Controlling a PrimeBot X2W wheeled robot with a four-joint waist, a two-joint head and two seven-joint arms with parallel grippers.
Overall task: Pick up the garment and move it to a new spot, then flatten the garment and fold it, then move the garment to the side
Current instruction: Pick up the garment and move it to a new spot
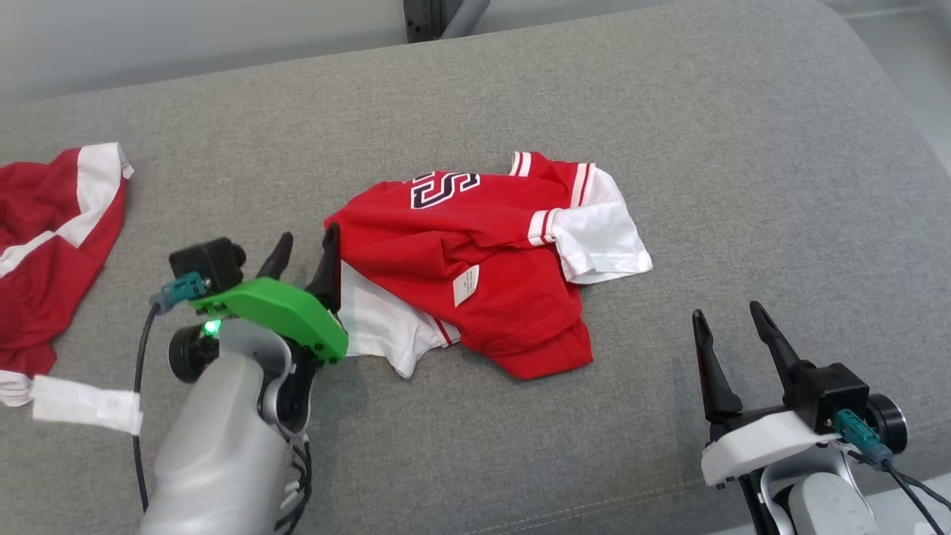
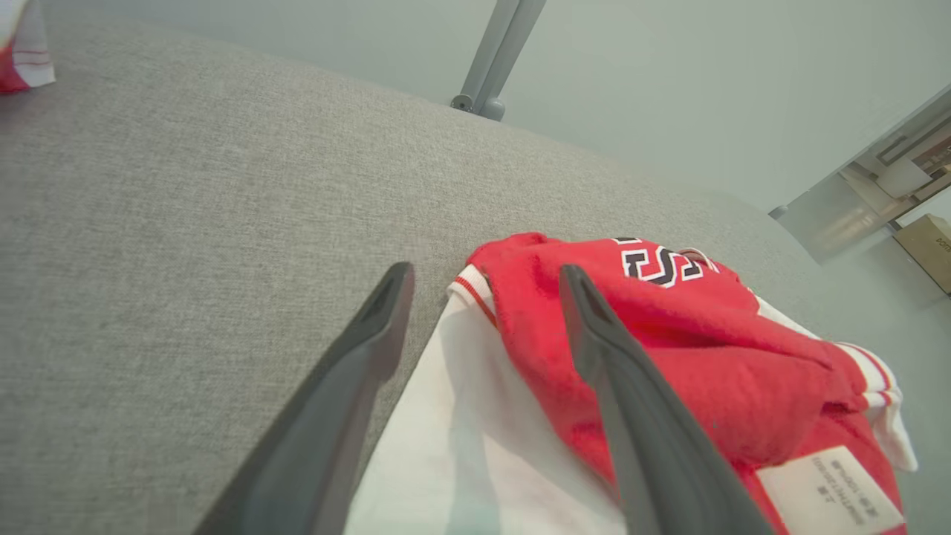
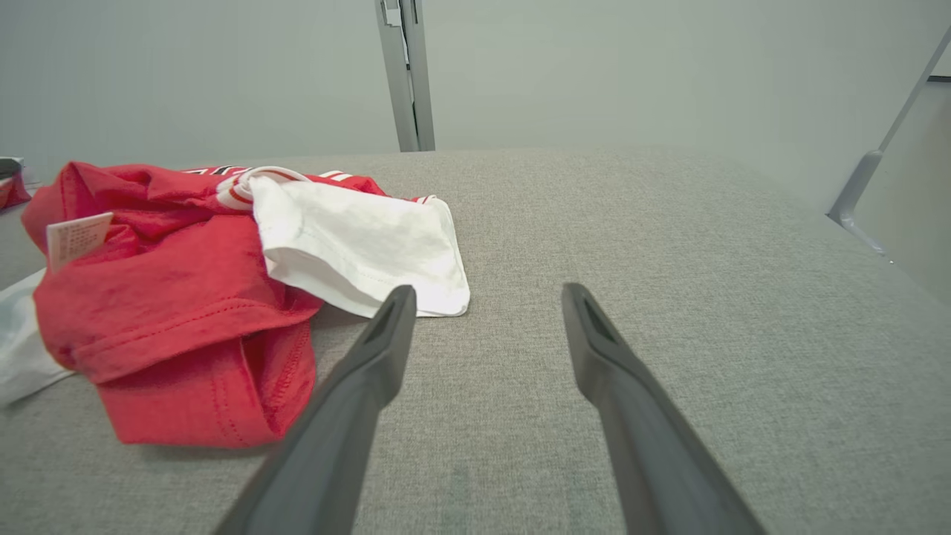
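A crumpled red garment (image 1: 475, 260) with white sleeves, striped cuffs, dark lettering and a white label lies in a heap mid-surface. My left gripper (image 1: 306, 249) is open at the heap's left edge. In the left wrist view, my left gripper (image 2: 484, 281) straddles the garment (image 2: 669, 349), one finger over its red cloth, the other beside its white sleeve. My right gripper (image 1: 726, 316) stands open over bare cushion, to the right of and nearer than the heap. In the right wrist view, the garment (image 3: 178, 297) lies left of my right gripper (image 3: 487, 297).
The grey fabric cushion (image 1: 743, 186) bears everything. A second red and white garment (image 1: 52, 245) lies at the far left edge, with a white strip (image 1: 85, 405) near it. Metal frame posts (image 3: 405, 74) stand behind the cushion. Bare cushion lies to the right.
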